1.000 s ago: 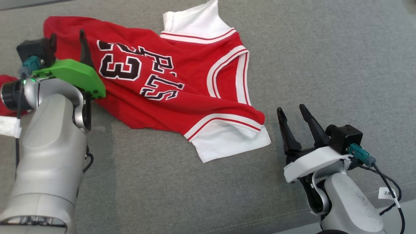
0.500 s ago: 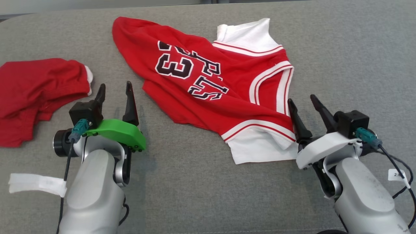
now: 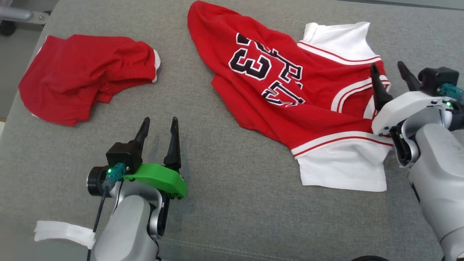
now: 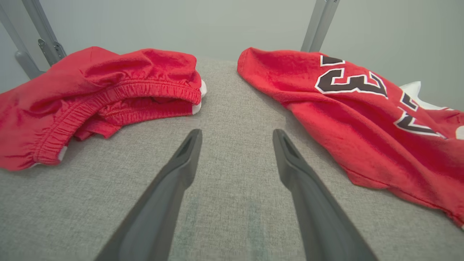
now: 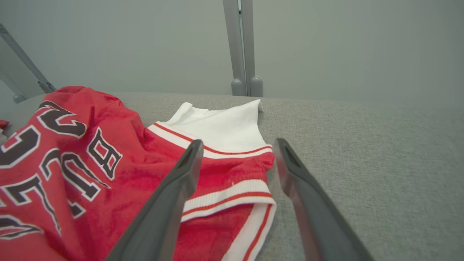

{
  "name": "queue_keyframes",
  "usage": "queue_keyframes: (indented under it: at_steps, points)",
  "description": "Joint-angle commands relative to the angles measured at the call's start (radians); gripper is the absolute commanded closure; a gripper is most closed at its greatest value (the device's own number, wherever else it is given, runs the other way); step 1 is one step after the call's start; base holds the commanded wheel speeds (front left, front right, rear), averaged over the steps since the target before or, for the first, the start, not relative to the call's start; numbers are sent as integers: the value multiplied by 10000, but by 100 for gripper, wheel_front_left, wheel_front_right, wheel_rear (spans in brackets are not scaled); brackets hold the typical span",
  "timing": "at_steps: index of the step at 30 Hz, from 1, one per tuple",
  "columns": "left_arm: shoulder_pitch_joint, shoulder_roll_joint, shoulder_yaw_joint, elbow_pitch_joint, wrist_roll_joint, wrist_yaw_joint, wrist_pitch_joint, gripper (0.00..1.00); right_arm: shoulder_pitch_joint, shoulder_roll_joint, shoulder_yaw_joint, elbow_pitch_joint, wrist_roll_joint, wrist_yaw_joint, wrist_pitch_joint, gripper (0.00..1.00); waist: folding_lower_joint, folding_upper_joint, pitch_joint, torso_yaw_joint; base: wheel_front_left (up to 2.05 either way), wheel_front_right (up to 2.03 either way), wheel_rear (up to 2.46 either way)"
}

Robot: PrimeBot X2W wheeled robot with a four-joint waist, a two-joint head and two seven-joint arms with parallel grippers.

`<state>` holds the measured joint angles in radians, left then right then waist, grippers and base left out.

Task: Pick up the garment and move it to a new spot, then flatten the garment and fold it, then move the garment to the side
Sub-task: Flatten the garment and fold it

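Rumpled red-and-white jersey (image 3: 286, 98) is lying askew.
Its long axis is slanting from beyond the empty, wide-spread left gripper (image 3: 160, 119) down to the equally wide right gripper (image 3: 387, 66), which is overlapping its striped neckline.

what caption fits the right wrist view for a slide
Open right tool over the striped neckline of the red jersey, white sleeve beyond, on a grey cushion.
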<state>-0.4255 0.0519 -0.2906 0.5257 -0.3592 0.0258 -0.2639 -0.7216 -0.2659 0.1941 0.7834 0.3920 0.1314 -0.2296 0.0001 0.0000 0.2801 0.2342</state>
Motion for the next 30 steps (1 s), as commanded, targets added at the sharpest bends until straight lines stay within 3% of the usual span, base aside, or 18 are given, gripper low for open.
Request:
queue_keyframes:
  at_steps: [1,9,10,11,16,23,26,27,28,30]
  points:
    - [164,-9,-111,-188,-91,46,-2,0,-189,-129,-141,343,-117,-14,69,0,-1,0,392,474,0,0,0]
    - [519,-9,-613,-818,-458,340,-2,0,-683,-279,-27,1680,-367,-13,535,0,-1,0,637,780,0,0,0]
    - [546,-8,-650,-857,-500,358,-2,0,-708,-297,82,1764,-411,-13,579,29,-1,0,665,800,0,0,0]
    - [568,-6,-691,-898,-522,366,-2,0,-729,-309,190,1834,-401,-13,623,100,-1,0,686,815,0,0,0]
    - [588,-7,-767,-1049,-604,377,-2,0,-987,-1212,360,1987,-599,-19,417,100,-1,0,762,903,0,0,0]
    - [731,-8,-816,-1042,-657,377,-2,0,-1442,-2948,-1204,2964,-1341,-17,-129,100,-1,0,644,974,0,0,0]
    - [720,-8,-928,-959,-647,336,-2,0,-1496,-3115,-1703,3315,-1659,-17,-201,100,-1,0,558,928,0,0,0]
    - [720,-8,-981,-932,-653,339,-2,0,-1500,-3080,-1908,3449,-1806,-16,-223,78,-1,0,509,885,0,0,0]
    - [705,-5,-1085,-827,-662,325,-2,0,-1461,-2905,-2256,3601,-2074,-16,-295,0,-1,0,386,740,0,0,0]
    - [658,-2,-1124,-690,-652,314,-1,0,-1368,-2624,-2531,3469,-2317,-16,-344,0,-1,0,235,524,0,0,0]
